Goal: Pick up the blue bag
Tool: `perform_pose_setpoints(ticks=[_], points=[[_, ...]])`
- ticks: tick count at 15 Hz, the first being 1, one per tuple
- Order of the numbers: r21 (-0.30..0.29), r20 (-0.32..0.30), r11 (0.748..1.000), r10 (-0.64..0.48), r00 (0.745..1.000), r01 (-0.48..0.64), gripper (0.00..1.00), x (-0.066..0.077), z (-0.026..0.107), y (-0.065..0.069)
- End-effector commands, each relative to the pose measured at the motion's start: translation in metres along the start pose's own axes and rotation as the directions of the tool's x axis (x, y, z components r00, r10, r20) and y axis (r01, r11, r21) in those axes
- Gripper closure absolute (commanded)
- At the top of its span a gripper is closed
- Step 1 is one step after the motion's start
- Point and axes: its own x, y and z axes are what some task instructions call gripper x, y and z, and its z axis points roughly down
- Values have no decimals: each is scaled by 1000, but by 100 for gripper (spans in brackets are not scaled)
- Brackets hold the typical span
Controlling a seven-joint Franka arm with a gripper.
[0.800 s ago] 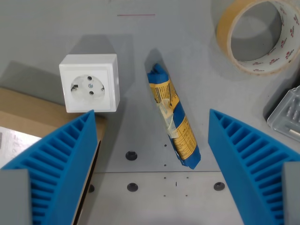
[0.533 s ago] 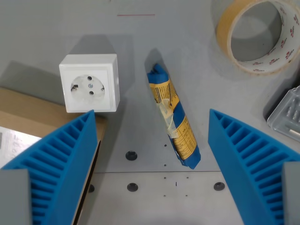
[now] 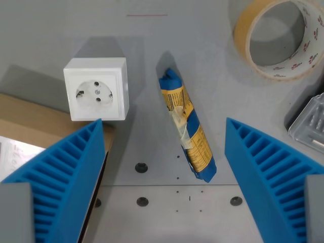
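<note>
Blue bag [image 3: 188, 127] is sitting flat on the grey table [image 3: 45, 35], right about mid-frame, lying lengthwise from upper centre down toward lower centre with a slight lean to the wrist view's right. It's blue with a yellow label, kind of a skinny rolled packet.

Honestly nothing much has changed over the last second: the whole scene sits almost exactly where it was, maybe a hair of camera drift at most. So the arm looks basically parked above the bag, not descending yet.

Gripper [image 3: 164, 152] is spread wide, holding nothing, with a blue ribbed finger on each side of the bag and well apart from it.

Neighbours: white socket [image 3: 96, 95] at centre left, tape roll [image 3: 280, 38] upper right, cardboard [image 3: 35, 126] at left. My guess is the next move is straight down, then close.
</note>
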Motion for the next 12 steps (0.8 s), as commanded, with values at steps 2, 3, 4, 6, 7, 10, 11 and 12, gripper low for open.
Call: perform_pose_setpoints(ticks=[2, 3, 4, 6, 7, 10, 11, 12], points=[[-4, -26, 998, -55, 998, 55, 0, -5, 7, 2], [-4, -31, 998, -65, 997, 65, 0, -6, 9, 3], [-4, -38, 997, -75, 996, 75, 0, -7, 11, 4], [-7, -48, 995, -95, 994, 95, 0, -9, 15, 6], [-8, -54, 995, -103, 993, 103, 0, -10, 18, 7], [-15, -74, 990, -138, 988, 137, 0, -14, 26, 10], [-17, -79, 989, -151, 985, 150, 0, -16, 29, 10], [-21, -81, 987, -160, 984, 159, 0, -18, 32, 11]])
